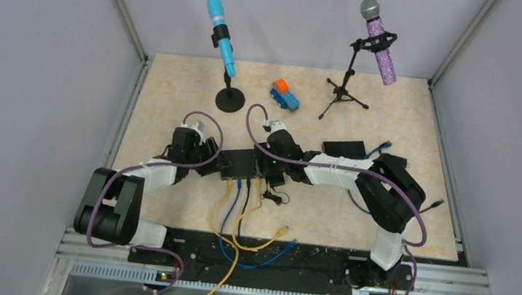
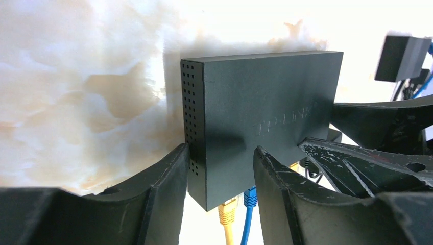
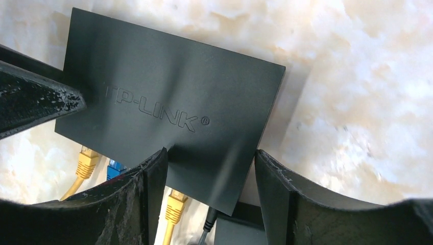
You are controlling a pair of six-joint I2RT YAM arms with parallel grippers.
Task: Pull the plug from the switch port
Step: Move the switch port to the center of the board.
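Observation:
The black TP-LINK switch (image 1: 245, 164) lies flat mid-table between both arms. Plugs sit in its near edge: a yellow plug (image 2: 226, 212) and a blue plug (image 2: 249, 196) near the left corner, another yellow plug (image 3: 176, 204) and a black round plug (image 3: 210, 219) towards the right. My left gripper (image 2: 220, 153) is open around the switch's left end, one finger against the vented side and one on top. My right gripper (image 3: 210, 155) straddles the switch's right near corner, open, with a gap at its right finger (image 3: 286, 189).
Yellow and blue cables (image 1: 236, 218) trail from the switch to the near edge. A black box (image 1: 344, 149) lies right of the switch. At the back stand a blue microphone (image 1: 220, 33), a purple microphone on a tripod (image 1: 379, 43) and a toy truck (image 1: 285, 95).

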